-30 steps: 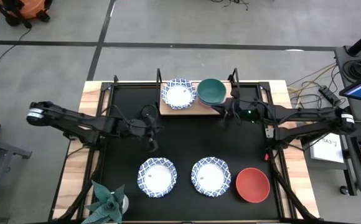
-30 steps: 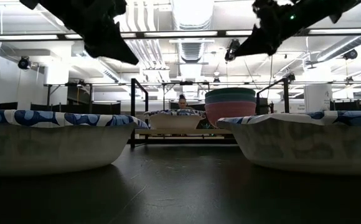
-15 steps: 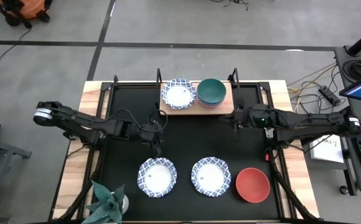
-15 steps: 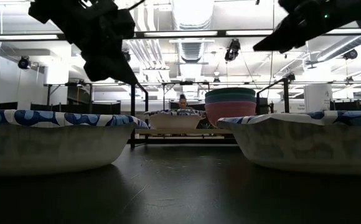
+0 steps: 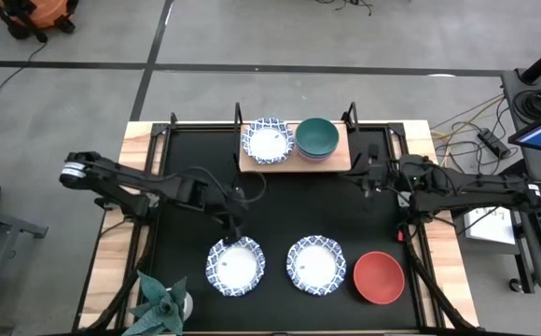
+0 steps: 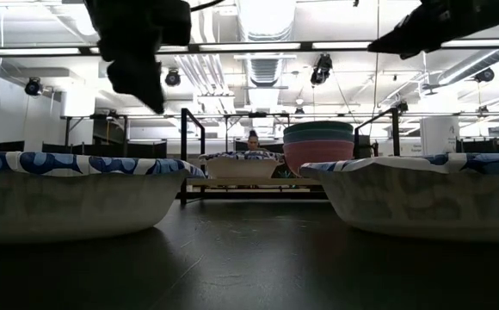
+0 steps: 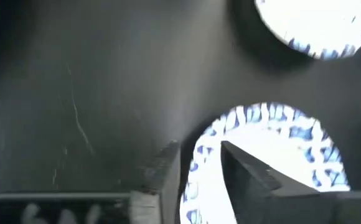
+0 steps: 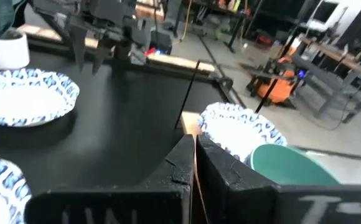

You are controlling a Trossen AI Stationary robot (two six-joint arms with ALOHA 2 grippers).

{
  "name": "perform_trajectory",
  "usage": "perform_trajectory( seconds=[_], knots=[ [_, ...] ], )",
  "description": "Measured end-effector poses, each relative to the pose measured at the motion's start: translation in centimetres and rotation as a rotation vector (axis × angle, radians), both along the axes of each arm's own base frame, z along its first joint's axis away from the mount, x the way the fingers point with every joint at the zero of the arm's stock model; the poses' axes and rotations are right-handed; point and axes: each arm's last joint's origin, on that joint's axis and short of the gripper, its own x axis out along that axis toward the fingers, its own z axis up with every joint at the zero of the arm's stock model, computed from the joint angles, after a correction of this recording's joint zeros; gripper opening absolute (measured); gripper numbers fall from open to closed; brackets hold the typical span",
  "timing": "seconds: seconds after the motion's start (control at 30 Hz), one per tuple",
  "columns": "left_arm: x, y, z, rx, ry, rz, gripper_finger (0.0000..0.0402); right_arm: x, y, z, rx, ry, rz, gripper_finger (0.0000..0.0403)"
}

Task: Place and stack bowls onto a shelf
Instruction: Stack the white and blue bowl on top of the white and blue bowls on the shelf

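Bowl (image 5: 235, 265) at near left now has the open left gripper (image 5: 239, 232) above its rim, while the closed right gripper (image 5: 367, 177) retreats from the shelf (image 5: 341, 162).

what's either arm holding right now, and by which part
Nothing held. The left gripper is open, its fingers still above the near-left bowl's rim. The right gripper is shut and empty.

**Left arm low and forward, right arm drawn back**

My left arm stretches from the left edge across toward the table's middle, wrist bent downward. Its left gripper (image 5: 238, 231) points down, fingers (image 7: 243, 171) parted with a gap showing between them.

My right arm reaches in from the right edge, held roughly level and high. Its right gripper (image 5: 367, 179) has fingers (image 8: 182, 163) pressed nearly together.
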Motion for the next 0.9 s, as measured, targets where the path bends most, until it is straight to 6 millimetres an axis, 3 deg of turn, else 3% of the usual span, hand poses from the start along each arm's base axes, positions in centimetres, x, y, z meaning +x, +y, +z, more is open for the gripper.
perform_trajectory(
  seconds=[0.23,0.4,0.67,0.9],
  knots=[
    [0.8,-2.3,-1.8,0.043,0.194,-0.089,0.0184,-0.2,0.0,-0.1,0.007,0.021,-0.001,0.0009],
    [1.4,-3.0,-4.3,0.059,0.294,-0.128,0.0200,-0.2,0.0,-0.1,0.005,0.022,-0.001,0.0009],
    [2.0,-3.2,-7.7,0.083,0.412,-0.155,0.0172,-0.2,0.0,-0.1,0.007,0.022,-0.001,0.0009],
    [2.1,-3.3,-7.9,0.074,0.425,-0.178,0.0090,-0.2,0.0,-0.1,0.008,0.022,-0.002,0.0009]
  ],
)
